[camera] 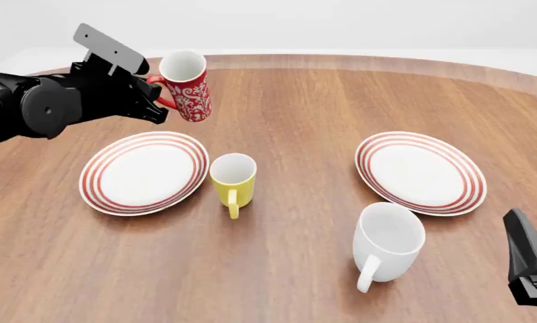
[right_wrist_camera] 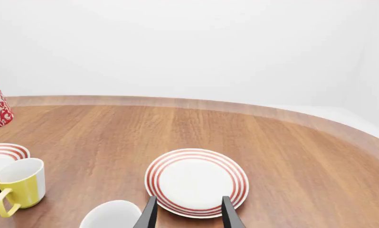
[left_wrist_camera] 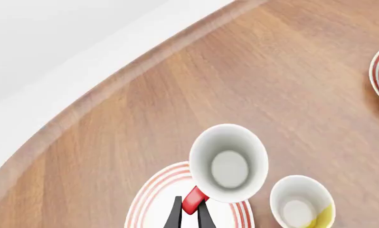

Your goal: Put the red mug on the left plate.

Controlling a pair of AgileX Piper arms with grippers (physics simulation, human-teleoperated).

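Right gripper: fingers apart, idle at near right edge | white mug and yellow mug: standing on the table | left gripper: clamped on red mug handle, mug held aloft beyond left plate | right plate: bare

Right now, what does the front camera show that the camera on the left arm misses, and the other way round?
Only the front view shows the white mug, the floral outside of the red mug, the right gripper and both plates whole. Only the left wrist view looks straight down into the red mug, showing its white inside, with the fingertips closed on its red handle. Both show the yellow mug, the left plate and the wooden table.
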